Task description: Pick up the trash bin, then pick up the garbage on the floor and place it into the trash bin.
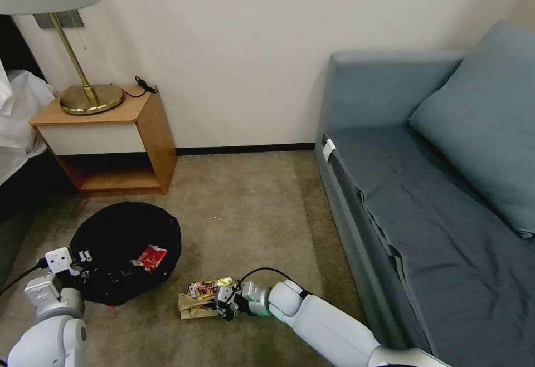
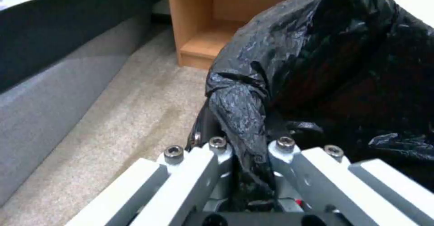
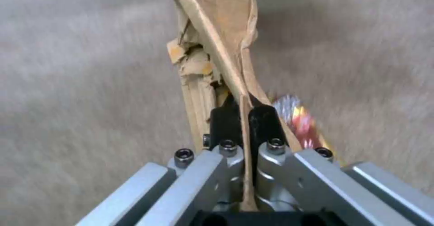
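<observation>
The trash bin, lined with a crinkled black bag, is at the left above the beige carpet floor. My left gripper is shut on its near rim, the liner pinched between the fingers. A red-and-white carton lies inside the bin. Low over the floor, my right gripper is shut on a crumpled brown paper piece of garbage, which stands up between the black pads. A gold snack wrapper lies right beside it.
A wooden nightstand with a brass lamp stands against the wall behind the bin. A blue-grey sofa runs along the right. A bed edge is at the far left. Open carpet lies between them.
</observation>
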### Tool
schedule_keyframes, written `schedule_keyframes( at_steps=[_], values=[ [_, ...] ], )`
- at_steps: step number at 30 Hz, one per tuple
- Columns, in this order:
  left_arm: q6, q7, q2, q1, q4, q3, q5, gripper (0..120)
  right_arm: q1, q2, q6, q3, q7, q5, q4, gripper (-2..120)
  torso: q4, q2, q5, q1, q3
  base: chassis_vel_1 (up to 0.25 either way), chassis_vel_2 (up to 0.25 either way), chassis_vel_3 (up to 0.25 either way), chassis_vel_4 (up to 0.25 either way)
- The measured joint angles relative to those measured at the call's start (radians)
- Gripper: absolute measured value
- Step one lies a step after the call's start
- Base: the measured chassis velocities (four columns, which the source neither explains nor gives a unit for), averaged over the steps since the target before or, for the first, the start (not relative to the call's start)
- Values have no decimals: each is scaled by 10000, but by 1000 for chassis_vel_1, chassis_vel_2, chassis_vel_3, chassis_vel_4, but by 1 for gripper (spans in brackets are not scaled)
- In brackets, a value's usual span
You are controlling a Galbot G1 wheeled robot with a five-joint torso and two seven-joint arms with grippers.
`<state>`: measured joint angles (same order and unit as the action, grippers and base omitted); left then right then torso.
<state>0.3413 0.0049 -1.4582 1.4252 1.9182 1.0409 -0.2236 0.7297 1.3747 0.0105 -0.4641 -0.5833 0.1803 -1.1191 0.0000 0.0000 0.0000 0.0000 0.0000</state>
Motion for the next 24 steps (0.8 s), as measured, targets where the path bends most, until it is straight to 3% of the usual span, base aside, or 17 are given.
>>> schedule_keyframes(
  at_steps=[7,13,24],
  values=[
    [0,23,133,71,20,86,-144,3,35,-380,454,656,-20,750,-1399,0,-1,0,1,0,0,0,0,0,0],
    [-2,46,156,161,145,8,-169,3,-697,-430,799,1231,236,1710,-2143,0,-1,0,0,0,0,0,0,0,0],
    [58,151,95,236,480,-323,-78,3,-2365,109,1284,266,1386,3613,-2503,0,0,0,0,0,0,0,0,0,0]
  ],
)
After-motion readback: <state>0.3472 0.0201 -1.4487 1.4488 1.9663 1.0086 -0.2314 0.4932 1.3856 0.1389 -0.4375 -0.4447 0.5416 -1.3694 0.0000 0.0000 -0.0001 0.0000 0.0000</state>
